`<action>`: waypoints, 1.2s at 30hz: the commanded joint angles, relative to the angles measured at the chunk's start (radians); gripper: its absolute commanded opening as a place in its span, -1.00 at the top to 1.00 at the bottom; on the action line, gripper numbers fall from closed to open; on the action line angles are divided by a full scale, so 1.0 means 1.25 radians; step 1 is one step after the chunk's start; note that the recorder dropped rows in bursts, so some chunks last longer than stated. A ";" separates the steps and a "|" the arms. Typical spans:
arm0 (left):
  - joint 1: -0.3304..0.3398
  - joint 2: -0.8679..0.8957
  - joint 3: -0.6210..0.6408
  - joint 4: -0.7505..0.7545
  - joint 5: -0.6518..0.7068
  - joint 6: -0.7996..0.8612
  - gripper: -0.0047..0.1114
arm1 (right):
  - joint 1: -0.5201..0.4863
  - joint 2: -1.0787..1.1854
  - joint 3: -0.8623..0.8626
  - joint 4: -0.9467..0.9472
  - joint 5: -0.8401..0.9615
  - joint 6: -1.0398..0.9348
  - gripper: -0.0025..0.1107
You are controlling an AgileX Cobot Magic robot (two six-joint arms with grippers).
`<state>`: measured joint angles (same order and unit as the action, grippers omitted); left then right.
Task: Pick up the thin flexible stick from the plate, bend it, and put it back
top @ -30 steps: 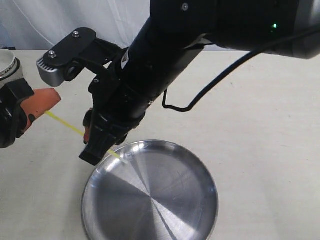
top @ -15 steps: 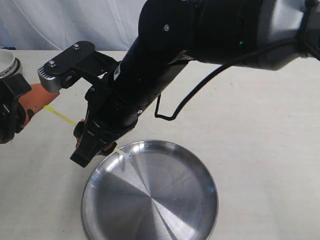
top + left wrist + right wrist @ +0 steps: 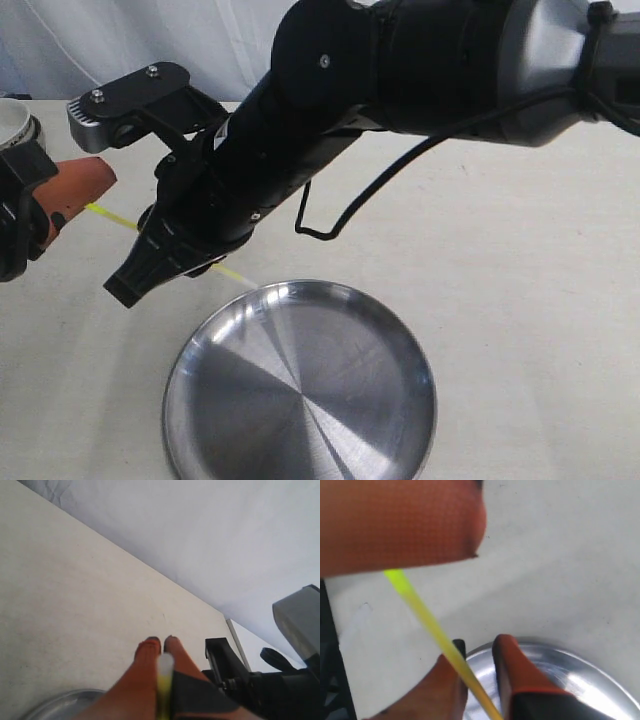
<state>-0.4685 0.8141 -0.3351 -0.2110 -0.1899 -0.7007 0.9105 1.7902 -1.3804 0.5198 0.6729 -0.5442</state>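
Thin flexible stick (image 3: 232, 272) is up off the table (image 3: 520, 300), slanting down toward the rim of the plate (image 3: 300, 440). Your left end effector (image 3: 95, 190) is clenched on its upper end. Your right end effector (image 3: 477, 647) is released, fingers parted, with the stick running between them.

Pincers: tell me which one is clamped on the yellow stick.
The left pincer: shut on the stick. The right pincer stands open, fingers either side of the stick.

Elevated exterior, close wrists, shared plate (image 3: 300, 385)
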 commanded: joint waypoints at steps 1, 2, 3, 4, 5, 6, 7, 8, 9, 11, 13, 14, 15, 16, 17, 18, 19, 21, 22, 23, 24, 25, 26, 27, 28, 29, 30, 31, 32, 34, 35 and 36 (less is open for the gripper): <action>-0.005 0.000 -0.001 0.004 -0.008 0.002 0.92 | -0.002 0.000 -0.001 0.004 -0.034 0.050 0.59; -0.005 0.000 -0.001 0.004 -0.008 0.002 0.92 | -0.002 0.000 -0.001 0.004 -0.038 0.062 0.59; -0.005 0.000 -0.001 0.004 -0.008 0.002 0.92 | -0.002 0.000 -0.001 0.004 -0.042 0.069 0.59; -0.005 0.000 -0.001 0.004 -0.006 0.002 0.92 | -0.002 0.000 -0.001 0.004 -0.045 0.076 0.60; -0.005 0.000 -0.001 0.004 -0.006 0.002 0.92 | -0.002 0.000 -0.001 0.004 -0.046 0.081 0.65; -0.005 0.000 -0.001 0.004 -0.006 0.002 0.92 | -0.002 0.000 -0.001 0.002 -0.046 0.087 0.70; -0.005 0.000 -0.001 0.004 -0.004 0.002 0.92 | -0.002 0.000 -0.001 0.002 -0.046 0.091 0.80; -0.005 0.000 -0.001 0.004 -0.004 0.002 0.92 | -0.002 0.000 -0.001 0.002 -0.047 0.093 0.92; -0.005 0.000 -0.001 0.004 -0.004 0.002 0.92 | -0.002 0.000 -0.001 0.002 -0.049 0.098 0.97; -0.005 0.000 -0.001 0.004 -0.003 0.002 0.92 | -0.002 0.000 -0.001 -0.002 -0.062 0.122 0.97; -0.009 0.000 -0.001 0.004 0.001 0.002 0.92 | -0.002 -0.002 -0.001 -0.024 -0.074 0.154 0.97; -0.013 0.000 -0.001 0.004 0.001 0.002 0.92 | -0.002 -0.004 -0.001 -0.044 -0.080 0.179 0.97; -0.017 0.000 -0.001 0.004 0.001 0.002 0.92 | -0.002 -0.007 -0.001 -0.069 -0.084 0.206 0.97; -0.019 0.000 -0.001 0.004 0.001 0.002 0.92 | -0.002 -0.009 -0.001 -0.090 -0.088 0.226 0.97; -0.020 0.004 -0.001 0.004 0.001 0.002 0.92 | -0.002 -0.014 -0.001 -0.108 -0.090 0.244 0.97; -0.020 0.008 -0.001 0.004 0.001 0.002 0.92 | -0.002 -0.017 -0.001 -0.123 -0.091 0.256 0.97; -0.022 0.014 -0.001 0.004 0.001 0.000 0.92 | -0.002 -0.022 -0.001 -0.129 -0.093 0.267 0.97; -0.032 0.031 -0.001 0.004 -0.008 -0.008 0.92 | -0.002 -0.029 -0.001 -0.142 -0.098 0.281 0.97; -0.038 0.038 -0.001 0.006 -0.015 -0.016 0.92 | -0.002 -0.031 -0.001 -0.146 -0.102 0.288 0.97; -0.049 0.048 -0.001 0.014 -0.030 -0.026 0.92 | -0.002 -0.032 -0.001 -0.149 -0.104 0.291 0.97; -0.058 0.054 -0.001 0.017 -0.041 -0.026 0.92 | -0.002 -0.034 -0.001 -0.151 -0.104 0.293 0.97; -0.065 0.059 -0.001 0.019 -0.051 -0.026 0.92 | -0.002 -0.034 -0.001 -0.154 -0.104 0.297 0.97; -0.074 0.067 -0.003 0.019 -0.063 -0.026 0.92 | -0.002 -0.034 -0.001 -0.164 -0.104 0.317 0.97; -0.079 0.073 -0.006 0.019 -0.065 -0.026 0.92 | -0.002 -0.034 -0.001 -0.175 -0.104 0.333 0.97; -0.082 0.080 -0.008 0.019 -0.067 -0.026 0.92 | -0.002 -0.034 -0.001 -0.186 -0.105 0.353 0.97; -0.083 0.088 -0.013 0.021 -0.067 -0.026 0.92 | -0.002 -0.034 -0.001 -0.200 -0.107 0.373 0.97; -0.085 0.096 -0.016 0.023 -0.071 -0.026 0.92 | -0.002 -0.034 -0.001 -0.217 -0.109 0.395 0.97; -0.087 0.103 -0.016 0.023 -0.076 -0.026 0.92 | -0.002 -0.034 -0.001 -0.230 -0.109 0.412 0.97; -0.090 0.109 -0.016 0.023 -0.088 -0.026 0.92 | -0.002 -0.034 -0.001 -0.242 -0.109 0.429 0.97; -0.090 0.117 -0.016 0.023 -0.100 -0.026 0.92 | -0.002 -0.034 -0.001 -0.260 -0.107 0.456 0.97; -0.090 0.120 -0.016 0.023 -0.107 -0.026 0.92 | -0.002 -0.034 -0.001 -0.264 -0.107 0.465 0.97; -0.090 0.121 -0.016 0.023 -0.111 -0.026 0.92 | -0.002 -0.036 -0.001 -0.266 -0.105 0.477 0.97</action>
<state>-0.5601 0.9552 -0.3555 -0.2110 -0.3484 -0.7239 0.9231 1.7599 -1.3706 0.2208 0.6326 -0.0120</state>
